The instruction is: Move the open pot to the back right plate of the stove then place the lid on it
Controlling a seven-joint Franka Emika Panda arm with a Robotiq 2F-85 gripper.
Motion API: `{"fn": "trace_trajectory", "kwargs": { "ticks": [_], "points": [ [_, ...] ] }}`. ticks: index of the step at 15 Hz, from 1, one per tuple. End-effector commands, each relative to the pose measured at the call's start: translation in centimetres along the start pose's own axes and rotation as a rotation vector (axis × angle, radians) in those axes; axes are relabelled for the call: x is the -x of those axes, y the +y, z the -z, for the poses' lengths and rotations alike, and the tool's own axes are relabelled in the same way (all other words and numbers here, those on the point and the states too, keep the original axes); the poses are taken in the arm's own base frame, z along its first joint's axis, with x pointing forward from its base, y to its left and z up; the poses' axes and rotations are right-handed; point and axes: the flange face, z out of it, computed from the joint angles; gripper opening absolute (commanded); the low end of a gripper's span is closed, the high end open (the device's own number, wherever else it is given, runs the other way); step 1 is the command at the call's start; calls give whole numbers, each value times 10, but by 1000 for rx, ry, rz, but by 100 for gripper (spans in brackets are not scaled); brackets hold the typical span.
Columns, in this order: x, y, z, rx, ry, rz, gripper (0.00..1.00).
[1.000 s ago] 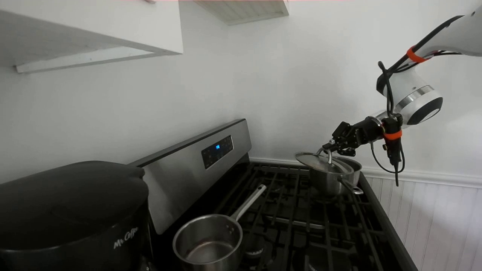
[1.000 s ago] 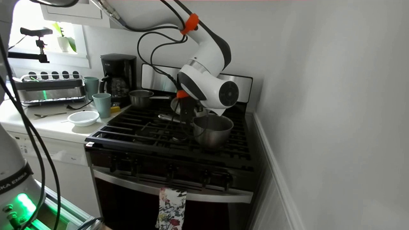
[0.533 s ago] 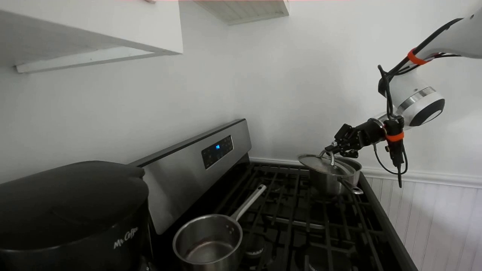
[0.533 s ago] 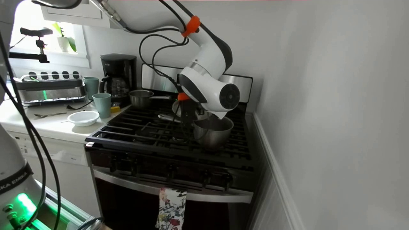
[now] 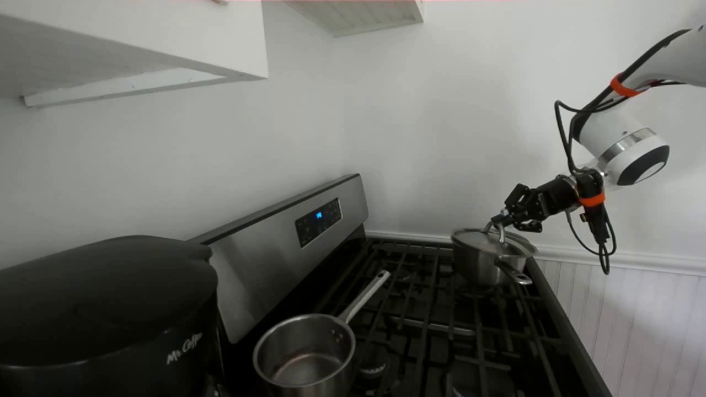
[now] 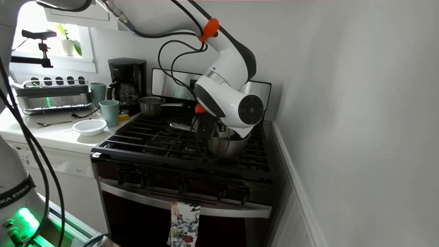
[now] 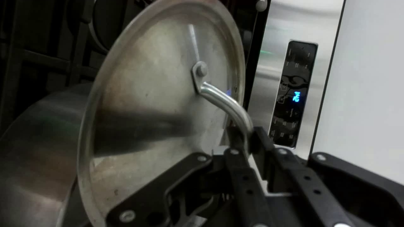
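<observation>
gripper point(image 7: 247, 140) on the lid point(image 7: 151, 82), lid over the pot point(image 5: 479, 269)
clenched on the lid's arched handle point(image 7: 225, 102), a jaw on either side; high on the arch seems the right hold. smooth round metal, so the lid may swivel or slip; judged stiff, fairly light. below, the pot stands on the stove point(image 5: 422, 353), likely heavier and steady, its long handle point(image 5: 513, 271) the natural grip; can't tell whether lid and rim touch. wall point(image 5: 419, 138) close beyond.

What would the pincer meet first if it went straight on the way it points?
Likely the lid: the pincer holds its handle and slants down across it. Depth there is unclear.
</observation>
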Motion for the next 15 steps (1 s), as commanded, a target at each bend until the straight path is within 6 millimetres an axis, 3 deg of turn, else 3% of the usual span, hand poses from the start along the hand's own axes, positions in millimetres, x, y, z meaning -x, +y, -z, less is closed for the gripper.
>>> {"fn": "trace_trajectory", "kwargs": {
  "ticks": [1, 8, 15],
  "points": [
    [-14, 4, 2, -12, 41, -70, 4],
    [-39, 2, -7, -3, 84, -123, 4],
    [-49, 7, -7, 42, 114, -126, 4]
  ]
}}
